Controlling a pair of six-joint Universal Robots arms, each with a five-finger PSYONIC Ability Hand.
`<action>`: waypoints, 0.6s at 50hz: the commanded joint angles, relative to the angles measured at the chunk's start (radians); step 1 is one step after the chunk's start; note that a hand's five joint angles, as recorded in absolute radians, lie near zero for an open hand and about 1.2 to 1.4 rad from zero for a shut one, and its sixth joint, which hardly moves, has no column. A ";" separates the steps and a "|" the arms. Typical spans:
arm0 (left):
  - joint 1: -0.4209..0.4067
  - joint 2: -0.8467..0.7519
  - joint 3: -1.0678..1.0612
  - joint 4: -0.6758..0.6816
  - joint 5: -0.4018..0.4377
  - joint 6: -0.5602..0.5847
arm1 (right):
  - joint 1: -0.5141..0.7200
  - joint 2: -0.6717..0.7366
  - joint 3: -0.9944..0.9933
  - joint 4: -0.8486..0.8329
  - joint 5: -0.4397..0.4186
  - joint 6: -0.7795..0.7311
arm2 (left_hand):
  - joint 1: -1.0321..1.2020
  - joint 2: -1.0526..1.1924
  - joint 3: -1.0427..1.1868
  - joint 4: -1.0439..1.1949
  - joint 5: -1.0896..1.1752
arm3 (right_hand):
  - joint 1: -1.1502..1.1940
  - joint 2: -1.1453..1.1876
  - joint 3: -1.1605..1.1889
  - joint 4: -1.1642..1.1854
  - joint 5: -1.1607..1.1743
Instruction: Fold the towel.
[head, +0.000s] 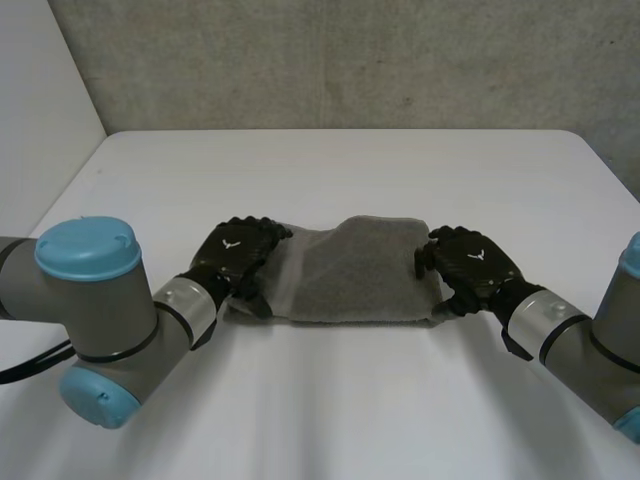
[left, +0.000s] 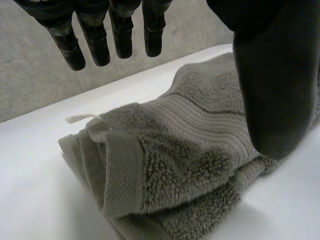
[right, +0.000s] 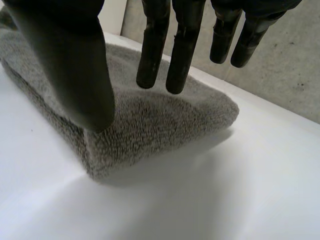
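A grey towel (head: 355, 270) lies folded into a thick oblong in the middle of the white table (head: 330, 170). My left hand (head: 235, 255) is over its left end and my right hand (head: 470, 265) over its right end. In the left wrist view the left hand (left: 275, 75) hovers with straight fingers (left: 95, 45) above the layered end of the towel (left: 175, 165), where a ribbed hem and a small tag show. Over the rounded folded end of the towel (right: 150, 120), the right hand (right: 65, 65) also has straight fingers (right: 155, 50). Neither hand holds the cloth.
Bare white table surrounds the towel on all sides. A grey wall (head: 350, 60) stands behind the table's far edge. Both arms reach in from the near corners.
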 joint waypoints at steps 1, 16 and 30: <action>0.008 0.016 -0.023 0.002 -0.044 -0.003 | 0.009 0.079 -0.015 -0.014 0.006 0.004 | -0.054 -0.048 -0.044 -0.052 -0.039 | 0.052 0.048 -0.006 -0.007 0.049; 0.010 0.021 -0.041 0.003 -0.070 -0.008 | 0.014 0.113 -0.022 -0.028 0.016 0.012 | -0.057 -0.050 -0.044 -0.052 -0.042 | 0.130 0.126 -0.006 -0.007 0.127; 0.028 0.056 -0.067 0.006 -0.071 -0.008 | -0.080 0.001 0.031 -0.016 -0.030 -0.002 | -0.057 -0.050 -0.044 -0.052 -0.042 | 0.621 0.617 -0.006 -0.007 0.618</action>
